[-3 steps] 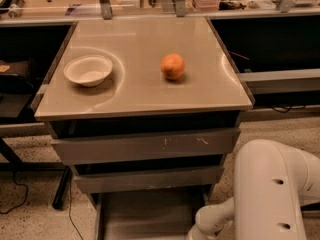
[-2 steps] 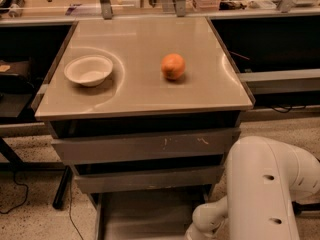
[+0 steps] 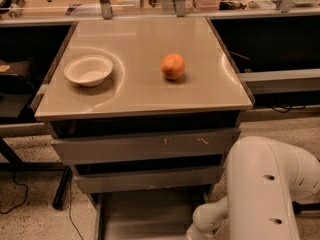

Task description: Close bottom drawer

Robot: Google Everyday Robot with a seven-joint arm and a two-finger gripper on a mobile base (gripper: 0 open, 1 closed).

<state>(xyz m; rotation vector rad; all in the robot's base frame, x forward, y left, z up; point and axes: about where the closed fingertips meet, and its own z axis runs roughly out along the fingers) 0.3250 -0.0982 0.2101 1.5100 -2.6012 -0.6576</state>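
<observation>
Nearest, at the lower right, the robot's bulky white plastic arm [image 3: 265, 189] has edged a little to the left over the last second. Its rounded white wrist joint [image 3: 207, 219] now overlaps the right near corner of the open drawer slightly more than before. The gripper lies below the near edge of the picture, beyond that wrist joint. I therefore cannot tell how wide the jaws stand or whether they have hold of anything.

The bottom drawer [image 3: 145, 214], a wide shallow grey metal tray, is pulled out toward the near side, with its bare floor in plain view under the two drawers above. Its front is cut off by the near edge. As far as can be seen, it has not moved in that second, so no closing push looks to have begun. I judge the arm's small leftward shift to be no push on the drawer.

Just above and farther back is the plain grey middle drawer [image 3: 145, 180], which looks pushed in. Above it is the grey top drawer with pale scratch marks [image 3: 145, 146], also in. Neither has shifted.

Farther still, the glossy beige desk [image 3: 145, 91] carries a shallow cream bowl [image 3: 88, 70] on the left. A round orange fruit [image 3: 173, 66] sits near the middle, well apart from the bowl, and both are where they were.
</observation>
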